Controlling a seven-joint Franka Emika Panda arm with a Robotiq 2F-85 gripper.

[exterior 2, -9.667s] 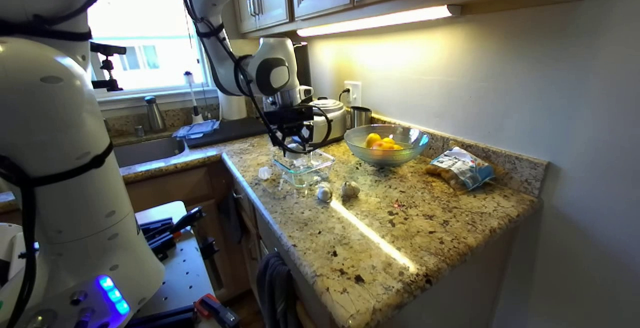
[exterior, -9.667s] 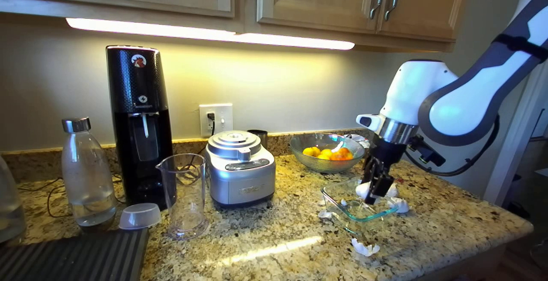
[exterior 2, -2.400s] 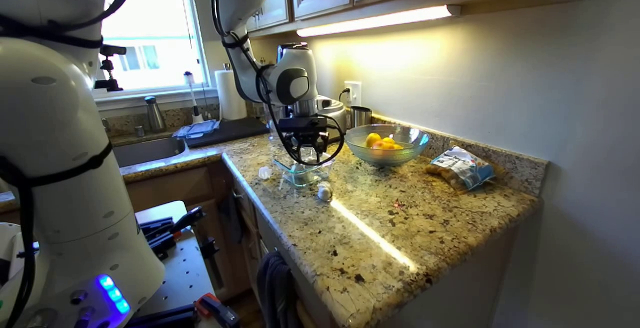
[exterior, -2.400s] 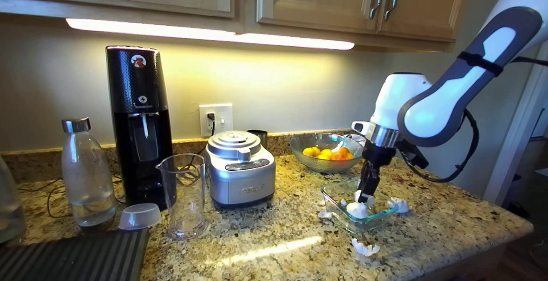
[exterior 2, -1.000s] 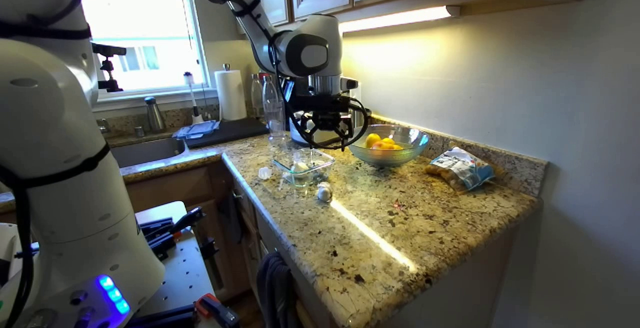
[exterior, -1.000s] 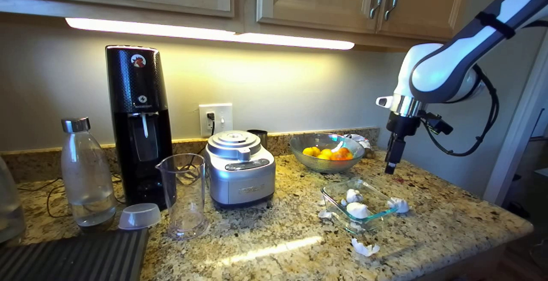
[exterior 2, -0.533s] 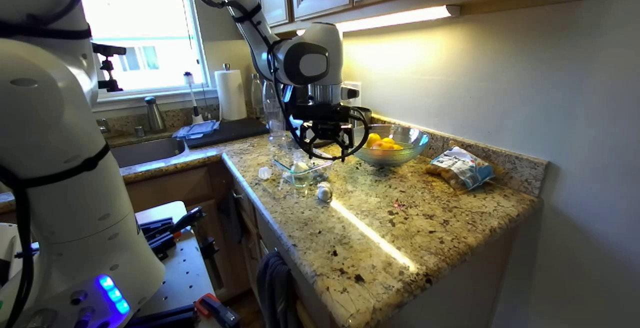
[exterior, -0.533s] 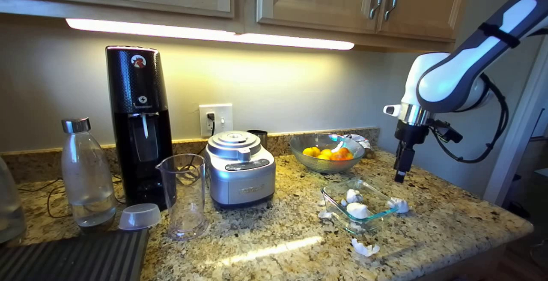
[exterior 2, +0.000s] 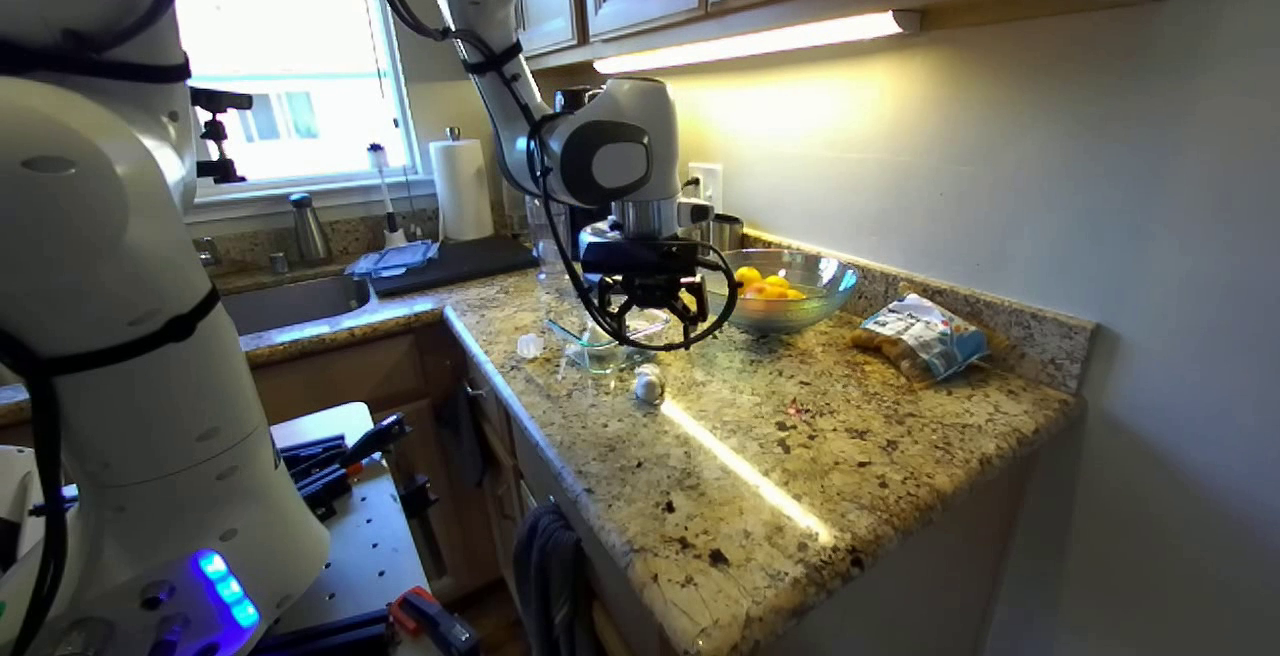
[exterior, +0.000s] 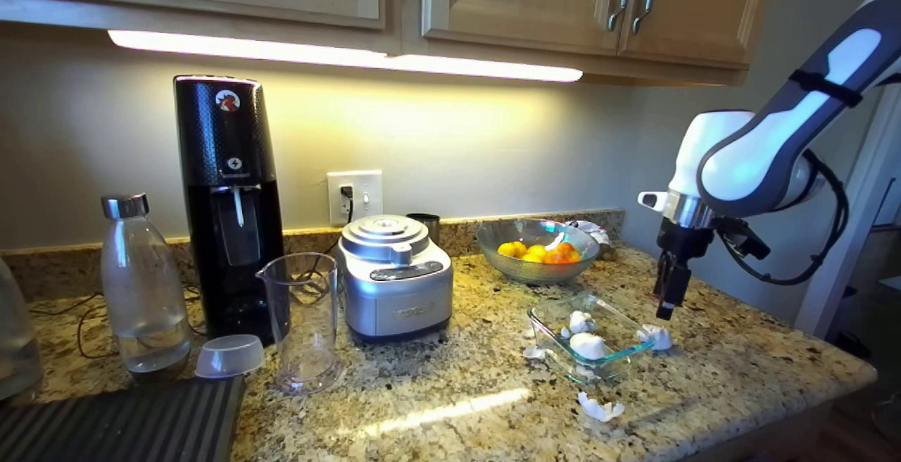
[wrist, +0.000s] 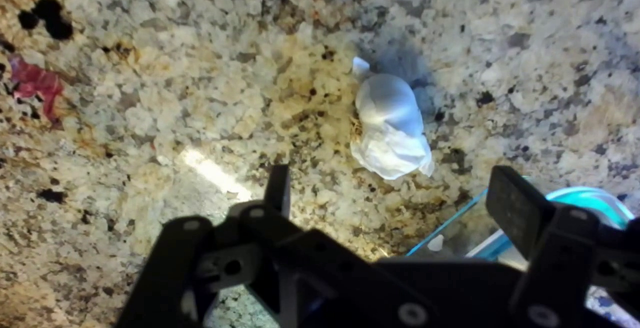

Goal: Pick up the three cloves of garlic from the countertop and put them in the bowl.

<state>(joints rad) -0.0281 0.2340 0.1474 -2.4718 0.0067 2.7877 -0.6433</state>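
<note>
- Tool (wrist: 395,193): jaws spread wide, nothing between them; poised above the desk (exterior: 735,370), near the outlying clove (wrist: 391,128) of garlic.
- Outlying clove: on the desk, outside the glass bowl (exterior: 623,351) and just beside it; the wrist view shows a gap between them.
- Front clove (exterior: 588,346) and rear clove (exterior: 581,322), as seen in an exterior view: both inside the bowl, so two of three appear done.
- Risk, rim contact: in the wrist view the bowl-side finger (wrist: 517,210) overlaps part of the bowl. Lowered along this line, it might strike or shove the glass; the cause would be scant clearance beside the clove.
- Risk, poor centring: the clove shows beyond the jaws in that view. Uncorrected, closure might catch one end only and roll it away.
- Risk, slippage: loose, papery skin could tear or slide within the grip. A pale scrap (exterior: 600,407), apparently peel, lies on the desk.
- Risk, release: dropped from too high, the clove might bounce off the others and over the wall.
</note>
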